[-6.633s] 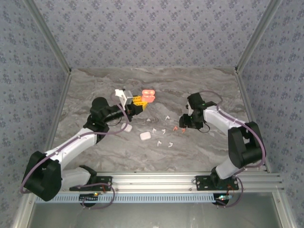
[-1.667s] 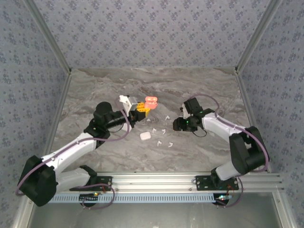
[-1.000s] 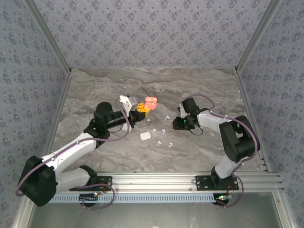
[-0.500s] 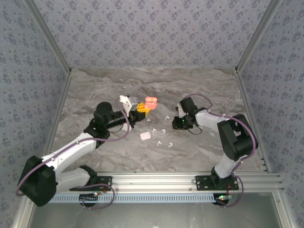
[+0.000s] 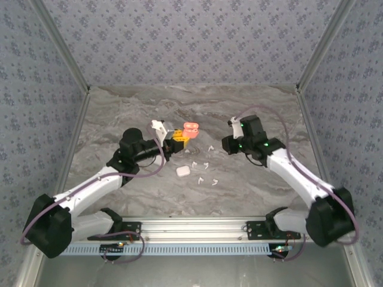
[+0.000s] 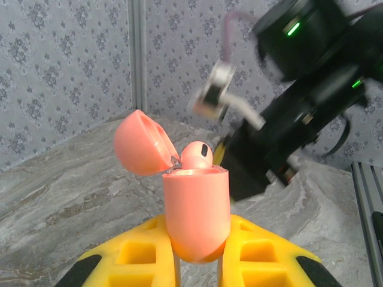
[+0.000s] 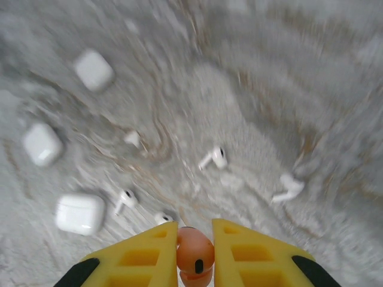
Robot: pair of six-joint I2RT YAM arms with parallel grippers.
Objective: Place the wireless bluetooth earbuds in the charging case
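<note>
Two coral earbuds: seated earbud (image 6: pixel 197 156) in open case (image 6: pixel 194 194) gripped by left pincer (image 6: pixel 197 248); second earbud (image 7: pixel 195 250) pinched by right pincer (image 7: pixel 195 242).

The left arm (image 5: pixel 90 186) and right arm (image 5: pixel 297 174) are white shells between bulky black joints, each trailing a thin purple cable (image 5: pixel 258 108). The left tool (image 6: pixel 197 227) and right tool (image 7: pixel 194 227) have yellow fingers (image 6: pixel 141 251) with recessed pockets and black corners
</note>
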